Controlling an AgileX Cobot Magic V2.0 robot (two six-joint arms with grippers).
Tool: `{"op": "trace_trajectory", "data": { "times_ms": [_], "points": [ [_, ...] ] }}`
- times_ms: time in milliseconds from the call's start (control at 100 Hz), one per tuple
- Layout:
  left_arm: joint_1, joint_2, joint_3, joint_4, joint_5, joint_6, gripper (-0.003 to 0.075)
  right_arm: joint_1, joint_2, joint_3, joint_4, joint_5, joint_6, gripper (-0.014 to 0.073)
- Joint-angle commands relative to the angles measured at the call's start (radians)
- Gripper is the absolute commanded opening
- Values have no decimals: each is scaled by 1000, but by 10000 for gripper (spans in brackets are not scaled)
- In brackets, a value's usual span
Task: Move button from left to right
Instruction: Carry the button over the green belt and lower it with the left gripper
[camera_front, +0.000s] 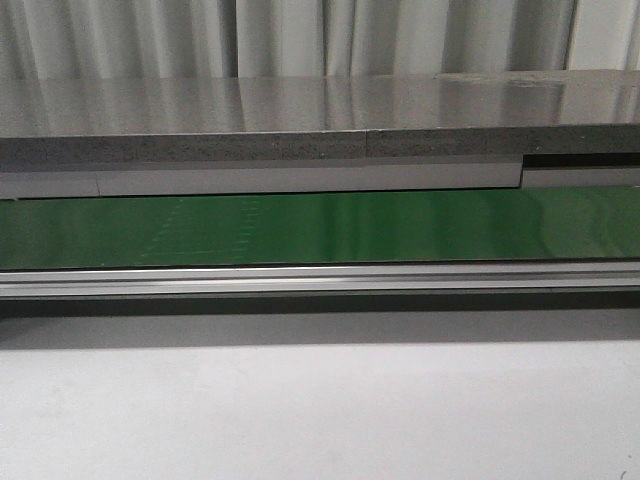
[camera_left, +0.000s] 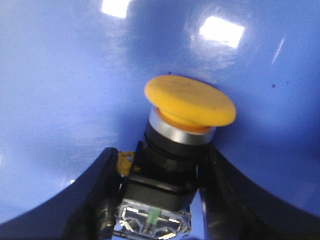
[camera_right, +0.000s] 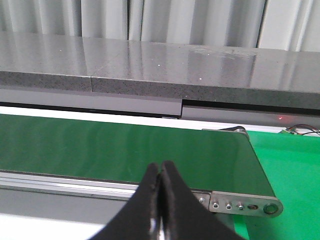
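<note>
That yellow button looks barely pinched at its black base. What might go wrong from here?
The left tool grips only the button by its lower black body, so the heavy cap end might tip or slip out. The glossy blue surface beneath looks slick, so a dropped button could slide. The right tool is shut, not ready to receive anything.

I count one button (camera_left: 187, 117), yellow cap at 12 o'clock of its black body. One green conveyor belt (camera_front: 320, 228), one grey stone bench (camera_front: 300, 125) at 12 o'clock of it. Two black fingers (camera_left: 97, 200) flank the button; two more fingers (camera_right: 150, 200) on my right wrist view.
</note>
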Motion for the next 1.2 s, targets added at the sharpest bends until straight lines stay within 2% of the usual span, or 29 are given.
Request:
{"op": "trace_trajectory", "data": {
  "times_ms": [0, 80, 250, 350, 530, 820, 1040, 1120, 1190],
  "points": [
    [2, -57, -54, 3, 27, 0, 31, -3, 5, -14, -6, -77, -5, -67],
    [2, -71, -94, 3, 59, 0, 3, -3, 5, -14, -6, -77, -5, -67],
    [-6, -139, -162, -6, 93, 0, 0, -3, 5, -14, -6, -77, -5, -67],
    [-19, -178, -184, -65, 116, 12, 0, -3, 5, -14, -6, -77, -5, -67],
    [-81, -207, -190, -118, 168, 49, 0, -3, 5, -14, -6, -77, -5, -67],
    [-198, -207, -181, -118, 157, 49, 1, -3, 5, -14, -6, -77, -5, -67],
    [-236, -176, -179, -118, 161, 49, 2, -3, 5, -14, -6, -77, -5, -67],
    [-236, -155, -179, -118, 179, 49, 27, -3, 5, -14, -6, -77, -5, -67],
    [-236, -143, -178, -120, 193, 49, 87, -3, 5, -14, -6, -77, -5, -67]
  ]
}}
